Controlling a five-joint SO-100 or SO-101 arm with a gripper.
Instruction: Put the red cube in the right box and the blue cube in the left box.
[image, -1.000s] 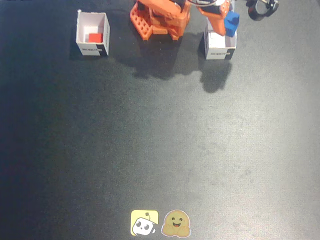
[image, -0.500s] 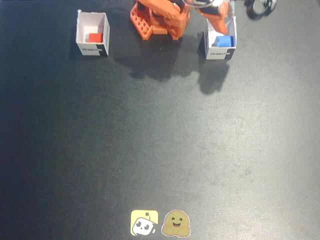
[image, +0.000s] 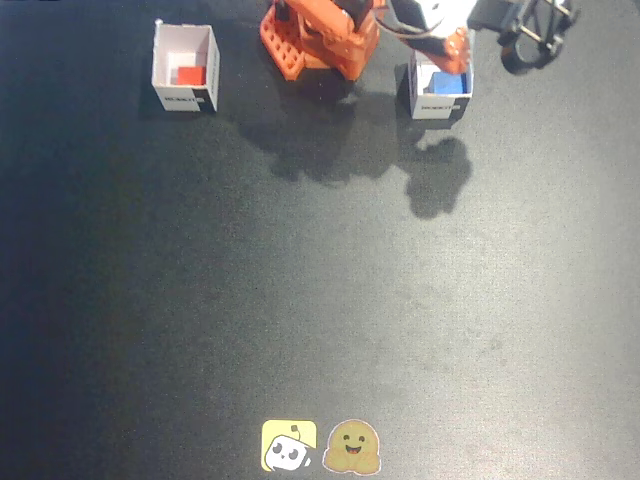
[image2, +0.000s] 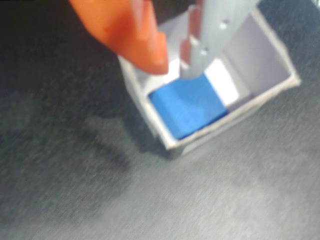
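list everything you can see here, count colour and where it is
red cube: 1, bright red, inside the white box at the left of the fixed view
blue cube: 1, bright blue, inside the white box at the right of the fixed view, under the hand
left white box: 1, white with a dark label strip, upper left of the fixed view
right white box: 1, white, upper right of the fixed view
stickers: 2, one yellow, one tan smiley, bottom centre of the fixed view
table: 1, dark grey mat
arm base: 1, orange, top centre between the boxes
hand: 1, orange and grey fingers, closed above the blue cube
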